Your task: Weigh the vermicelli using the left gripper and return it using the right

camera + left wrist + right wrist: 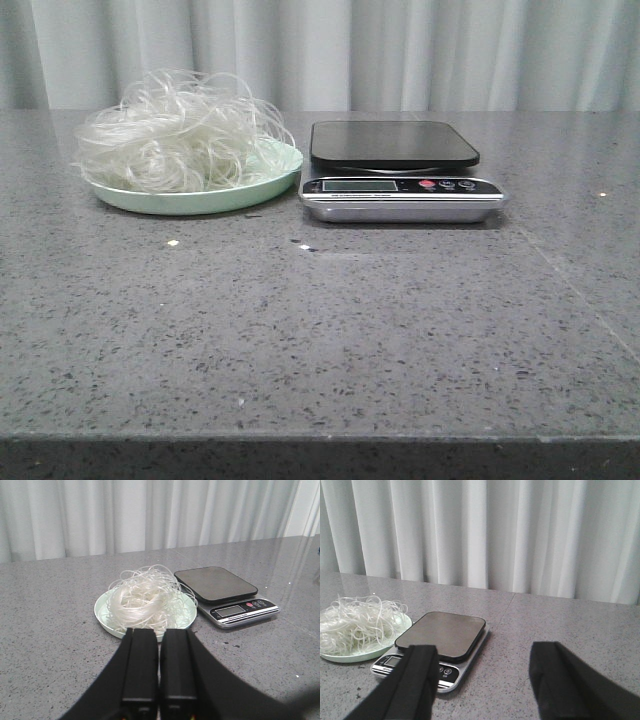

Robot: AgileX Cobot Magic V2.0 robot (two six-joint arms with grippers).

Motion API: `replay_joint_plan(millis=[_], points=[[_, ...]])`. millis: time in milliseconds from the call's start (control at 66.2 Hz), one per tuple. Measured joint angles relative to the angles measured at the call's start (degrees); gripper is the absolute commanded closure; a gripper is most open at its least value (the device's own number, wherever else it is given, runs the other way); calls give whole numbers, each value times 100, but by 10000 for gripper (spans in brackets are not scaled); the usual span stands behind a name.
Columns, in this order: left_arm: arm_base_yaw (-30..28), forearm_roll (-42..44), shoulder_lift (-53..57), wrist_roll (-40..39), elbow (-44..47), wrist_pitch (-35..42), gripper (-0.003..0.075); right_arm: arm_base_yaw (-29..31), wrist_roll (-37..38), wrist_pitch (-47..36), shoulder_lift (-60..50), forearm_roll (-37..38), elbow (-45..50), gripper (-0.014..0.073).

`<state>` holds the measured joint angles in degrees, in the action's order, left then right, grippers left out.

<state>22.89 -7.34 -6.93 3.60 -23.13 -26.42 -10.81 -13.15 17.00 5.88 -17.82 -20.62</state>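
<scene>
Far left on the worktop [300, 350], the vermicelli [180, 135] sits heaped on its green plate [190, 202], just beside the scale [400, 170] so I've only a short carry. My left gripper [159, 670] is pinched closed and empty, lined up on the mound. My right gripper [482, 680] hangs spread wide near the scale, ready for the return.

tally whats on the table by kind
fluffy white translucent vermicelli mound: 1
pale green round plate: 1
silver digital kitchen scale with black platform: 1
total: 3
</scene>
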Motion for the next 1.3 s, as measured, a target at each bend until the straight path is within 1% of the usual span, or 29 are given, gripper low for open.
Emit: replay_joint_plan(millis=[91,106,166,196,981,1102,1163,1223,1253,1298], points=[[0,0,0,0,0,0,594,0,0,0,-37,0,37,453],[0,0,0,0,0,0,594,0,0,0,-48,-10,37,471],[0,0,0,0,0,0,594,0,-4,0,-48,-16,41,420],[0,0,0,0,0,0,594,0,-4,0,-48,-14,41,412],[-13,28,0,0,84,52,594,0,-30,54,-48,-19,41,414],[-307,270,53,0,333,268,594,0,-30,54,-48,-19,41,414],[-627,478,128,0,496,470,594,0,-30,54,-48,-19,41,414],[-1066,691,298,0,734,706,594,0,-30,54,-48,-19,41,414],[-1200,734,390,0,831,755,594,0,-30,54,-48,-19,41,414],[-1550,785,562,0,990,820,594,0,-30,54,-48,-19,41,414]])
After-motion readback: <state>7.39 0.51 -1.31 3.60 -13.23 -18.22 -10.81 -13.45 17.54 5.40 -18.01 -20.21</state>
